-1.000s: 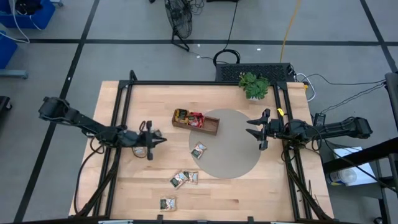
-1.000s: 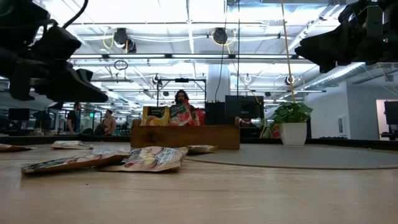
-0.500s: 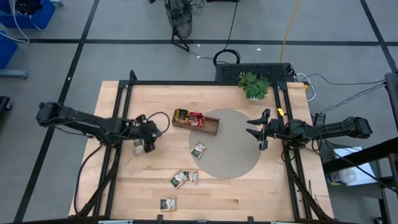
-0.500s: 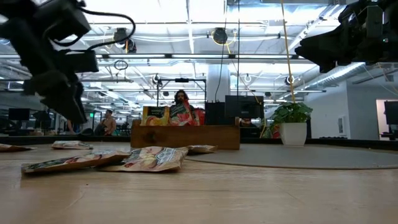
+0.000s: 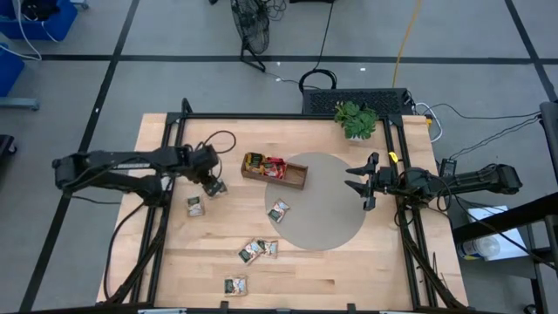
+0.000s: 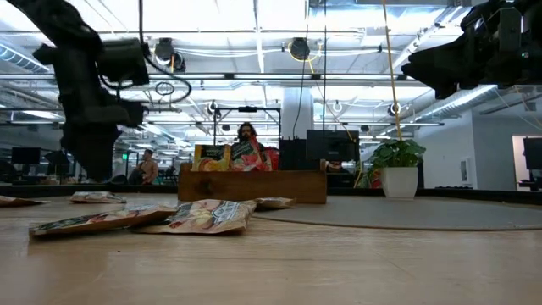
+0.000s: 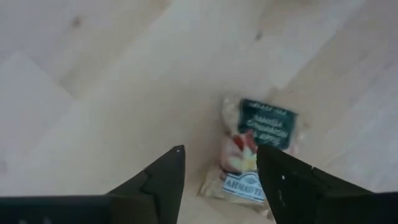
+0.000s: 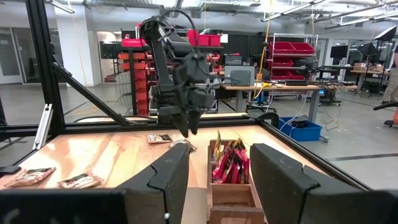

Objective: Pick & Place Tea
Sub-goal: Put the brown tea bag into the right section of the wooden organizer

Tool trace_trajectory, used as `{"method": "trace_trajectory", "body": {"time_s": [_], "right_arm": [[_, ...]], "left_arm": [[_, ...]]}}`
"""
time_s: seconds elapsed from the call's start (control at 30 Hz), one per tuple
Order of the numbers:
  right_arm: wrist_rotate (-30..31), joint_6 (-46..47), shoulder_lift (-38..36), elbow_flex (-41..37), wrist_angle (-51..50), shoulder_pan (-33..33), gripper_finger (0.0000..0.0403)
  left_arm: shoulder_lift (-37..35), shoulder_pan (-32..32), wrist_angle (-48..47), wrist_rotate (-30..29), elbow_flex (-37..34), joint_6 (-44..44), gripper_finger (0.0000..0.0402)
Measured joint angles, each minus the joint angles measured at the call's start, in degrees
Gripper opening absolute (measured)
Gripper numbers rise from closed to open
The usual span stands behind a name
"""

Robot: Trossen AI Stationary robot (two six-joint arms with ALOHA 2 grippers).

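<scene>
**Left claw poised over a loose sachet**

The left gripper [image 7: 217, 165] hangs just above a tea sachet [image 7: 255, 155] on the bare table [image 5: 166, 262], fingers parted and empty. The sachet sits slightly off toward one finger, its long axis running away from the wrist. Beyond it lies the wooden tray [image 5: 274, 171]. The right gripper [image 5: 364, 184], open and empty, waits well apart.

Bare wood lies left of the tray [image 5: 274, 171]; sachets [image 5: 258, 250] litter the near strip; the plant [image 5: 356, 119] blocks the far-right corner.
</scene>
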Motion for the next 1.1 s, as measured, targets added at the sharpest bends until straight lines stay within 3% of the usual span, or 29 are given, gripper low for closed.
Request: {"method": "trace_trajectory", "body": {"time_s": [0.3,0.47,0.67,0.87,1.1], "right_arm": [[0.00,0.00,-0.01,0.00,0.00,0.00,0.0155],[0.00,0.00,-0.01,0.01,-0.01,0.00,0.0155],[-0.01,0.00,-0.01,0.00,-0.01,0.00,0.0155],[-0.02,0.00,0.00,0.01,-0.01,-0.01,0.0155],[0.00,0.00,-0.01,0.01,-0.01,0.01,0.0155]], "left_arm": [[12.15,4.04,0.77,10.65,0.31,0.04,0.0191],[14.59,4.05,1.36,16.06,0.46,0.02,0.0189],[14.95,3.85,1.62,14.97,0.28,-0.34,0.0141],[15.35,3.67,1.50,11.79,0.26,-3.80,0.0020],[13.54,-1.66,6.53,6.79,1.46,-3.47,0.0004]]}}
